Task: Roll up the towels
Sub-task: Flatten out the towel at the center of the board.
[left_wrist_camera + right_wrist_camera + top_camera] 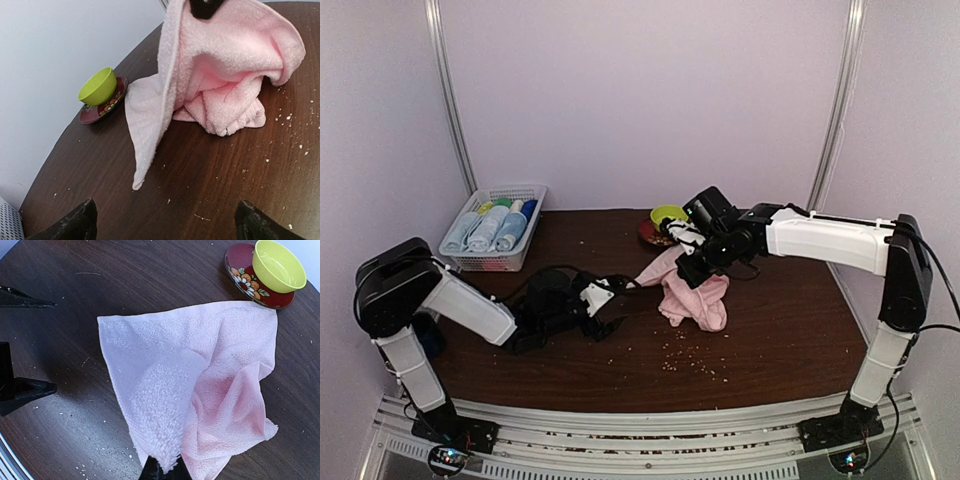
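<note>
Top view, centre of frame: pale pink terry towel hangs bunched from the right gripper. The jaws are pinched tight on its upper edge, and its lower folds rest on the dark brown wooden table.

Left wrist view: one towel corner trails down to the tabletop at centre.

Left gripper sits low, left of the towel and apart from it. Its jaws are spread wide and hold nothing.

Lime green plastic bowl sits on a dark red floral saucer, just above the towel.

White plastic mesh basket at upper left holds rolled cloths.

Pale crumbs are scattered at lower centre.
</note>
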`<state>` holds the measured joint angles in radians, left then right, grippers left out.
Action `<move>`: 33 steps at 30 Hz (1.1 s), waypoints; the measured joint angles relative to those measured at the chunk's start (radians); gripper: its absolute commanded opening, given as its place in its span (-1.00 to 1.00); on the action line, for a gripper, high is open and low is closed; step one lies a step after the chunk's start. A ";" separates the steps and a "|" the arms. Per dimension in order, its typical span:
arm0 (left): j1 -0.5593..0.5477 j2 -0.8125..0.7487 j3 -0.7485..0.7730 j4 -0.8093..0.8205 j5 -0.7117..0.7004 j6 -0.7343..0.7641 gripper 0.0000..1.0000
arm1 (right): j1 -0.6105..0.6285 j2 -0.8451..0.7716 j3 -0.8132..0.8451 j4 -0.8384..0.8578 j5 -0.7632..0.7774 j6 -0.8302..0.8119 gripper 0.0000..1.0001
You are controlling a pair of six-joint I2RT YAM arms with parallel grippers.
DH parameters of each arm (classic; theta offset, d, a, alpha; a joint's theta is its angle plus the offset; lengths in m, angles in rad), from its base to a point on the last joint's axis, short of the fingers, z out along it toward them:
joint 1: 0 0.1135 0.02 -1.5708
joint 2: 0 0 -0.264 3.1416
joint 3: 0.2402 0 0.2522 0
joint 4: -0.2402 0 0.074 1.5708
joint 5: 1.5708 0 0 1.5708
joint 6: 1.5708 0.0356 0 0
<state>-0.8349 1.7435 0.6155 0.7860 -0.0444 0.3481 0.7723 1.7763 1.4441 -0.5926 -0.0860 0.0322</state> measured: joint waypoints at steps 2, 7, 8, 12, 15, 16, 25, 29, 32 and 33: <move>-0.010 0.049 0.031 0.002 -0.020 0.023 0.90 | -0.005 -0.006 -0.007 0.002 -0.003 -0.002 -0.95; -0.017 0.155 0.084 0.002 -0.069 0.079 0.78 | -0.018 -0.034 -0.023 0.003 -0.005 -0.004 -0.94; -0.017 0.167 0.090 0.003 -0.077 0.089 0.77 | -0.018 -0.039 -0.025 0.003 -0.005 -0.004 -0.94; -0.017 0.204 0.119 0.009 -0.114 0.122 0.72 | -0.019 -0.057 -0.027 0.005 -0.009 -0.004 -0.94; -0.017 0.227 0.161 0.001 -0.138 0.136 0.65 | -0.020 -0.061 -0.029 0.006 -0.011 -0.004 -0.94; -0.017 0.236 0.182 -0.002 -0.139 0.141 0.65 | -0.021 -0.061 -0.030 0.006 -0.011 -0.004 -0.94; -0.031 0.258 0.217 -0.002 -0.105 0.144 0.62 | -0.022 -0.061 -0.045 0.013 -0.011 -0.003 -0.93; -0.037 0.288 0.249 -0.017 -0.093 0.145 0.34 | -0.023 -0.062 -0.045 0.018 -0.011 -0.003 -0.93; -0.038 0.299 0.264 -0.034 -0.090 0.149 0.12 | -0.024 -0.062 -0.045 0.022 -0.011 -0.003 -0.93; -0.038 0.301 0.266 -0.037 -0.089 0.149 0.05 | -0.024 -0.062 -0.045 0.022 -0.011 -0.003 -0.93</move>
<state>-0.8726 2.0441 0.8810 0.7490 -0.1337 0.4969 0.7479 1.7145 1.3991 -0.5709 -0.0971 0.0292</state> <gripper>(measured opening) 0.620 0.034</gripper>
